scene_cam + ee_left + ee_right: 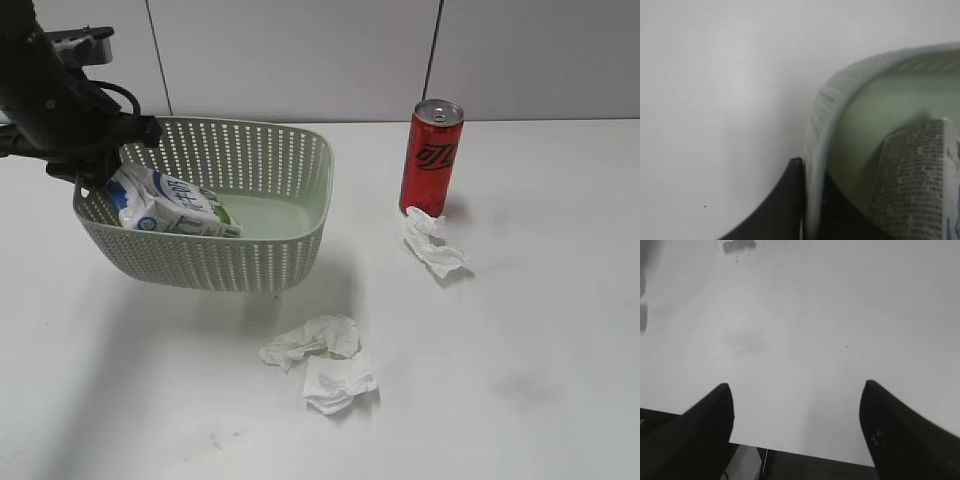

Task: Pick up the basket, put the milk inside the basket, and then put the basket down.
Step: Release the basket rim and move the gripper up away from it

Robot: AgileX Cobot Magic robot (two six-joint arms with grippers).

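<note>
The pale green basket (260, 200) is held tilted above the left of the table, its left end raised. The white and blue milk carton (165, 205) lies on its side inside it, at the left end. My left gripper (95, 165) is shut on the basket's left rim. In the left wrist view the rim (815, 150) runs between the two dark fingers (812, 200), and the carton (912, 180) shows inside the basket. My right gripper (797, 390) is open and empty over bare white table; it does not show in the exterior view.
A red soda can (430, 157) stands at the back right. A crumpled white tissue (432, 243) lies in front of it. Two more tissues (325, 360) lie in front of the basket. The table's front edge (805, 455) shows in the right wrist view.
</note>
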